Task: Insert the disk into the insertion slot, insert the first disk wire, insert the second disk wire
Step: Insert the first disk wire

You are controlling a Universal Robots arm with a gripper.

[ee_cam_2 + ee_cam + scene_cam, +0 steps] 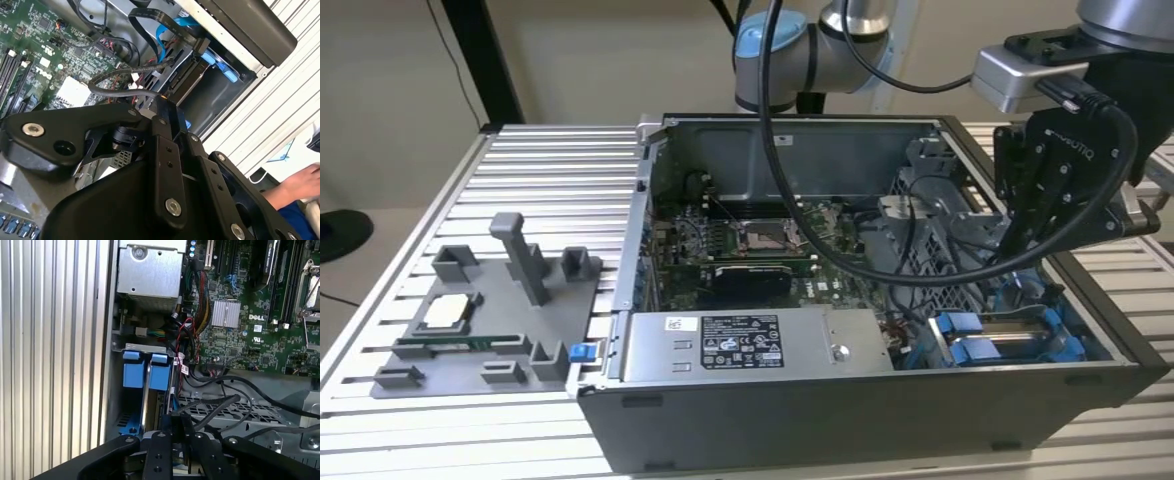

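Blue-framed disk (pixel 160 376) looks already seated in the bay (pixel 120 405) at the case (pixel 854 410) corner, so likely a wire step: gripper (pixel 176 422) low over it, fingers pressed near-together, pinching what I can't tell; plugging calls for square, gentle alignment.

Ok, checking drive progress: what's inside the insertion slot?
Two blue carrier tabs sit inside the insertion slot. The end effector covers the deeper part, hiding what lies there.
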